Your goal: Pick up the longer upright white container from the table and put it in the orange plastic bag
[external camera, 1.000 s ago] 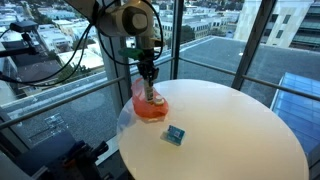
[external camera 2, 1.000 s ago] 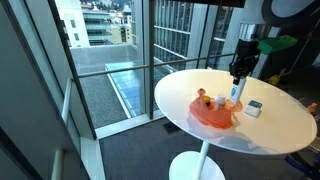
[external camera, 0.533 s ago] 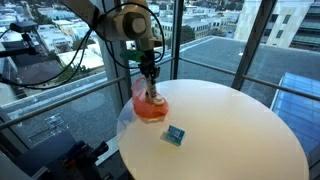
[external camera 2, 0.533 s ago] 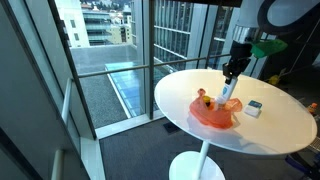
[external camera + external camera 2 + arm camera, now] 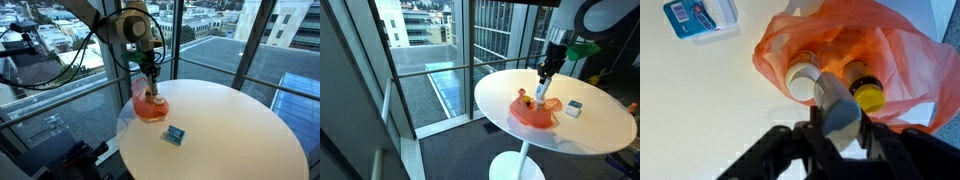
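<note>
White container (image 5: 837, 103) top hidden in blurred gripper (image 5: 840, 135); blue box (image 5: 702, 18) cropped at top.

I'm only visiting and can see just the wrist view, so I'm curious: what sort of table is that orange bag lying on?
Observer: A round white table on a single pedestal.
Visitor: Where does it stand?
Observer: Right beside tall glass windows, with city buildings outside.
Visitor: Is the white container inside the bag?
Observer: From the side, the white container hangs tilted, its lower end down at the mouth of the orange bag. The jaws grip its top.
</note>
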`<state>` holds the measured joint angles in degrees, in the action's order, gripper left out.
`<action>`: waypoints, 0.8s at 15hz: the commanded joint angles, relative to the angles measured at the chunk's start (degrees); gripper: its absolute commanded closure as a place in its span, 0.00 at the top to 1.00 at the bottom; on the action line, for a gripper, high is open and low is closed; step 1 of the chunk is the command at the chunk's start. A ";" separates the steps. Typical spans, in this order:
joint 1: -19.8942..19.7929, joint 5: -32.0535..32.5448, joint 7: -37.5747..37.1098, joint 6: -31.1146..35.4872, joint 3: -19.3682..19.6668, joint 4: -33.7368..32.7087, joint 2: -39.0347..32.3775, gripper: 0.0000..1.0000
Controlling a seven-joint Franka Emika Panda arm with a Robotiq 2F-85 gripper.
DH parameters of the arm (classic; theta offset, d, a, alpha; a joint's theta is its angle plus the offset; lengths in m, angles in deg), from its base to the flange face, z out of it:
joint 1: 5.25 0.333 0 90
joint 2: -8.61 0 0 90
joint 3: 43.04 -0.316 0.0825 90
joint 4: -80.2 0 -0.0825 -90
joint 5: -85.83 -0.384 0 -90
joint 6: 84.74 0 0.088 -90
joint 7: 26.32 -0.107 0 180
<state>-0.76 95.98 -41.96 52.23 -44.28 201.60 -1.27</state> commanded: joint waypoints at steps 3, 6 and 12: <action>0.39 -0.99 1.56 1.20 -0.38 -1.14 -0.78 0.12; 0.06 -2.20 2.47 1.54 -0.55 -1.38 -1.76 0.12; -0.70 -7.26 5.49 1.87 -0.61 -2.27 -4.65 0.12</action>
<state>-0.67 91.22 -39.16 53.64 -44.67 201.20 -4.12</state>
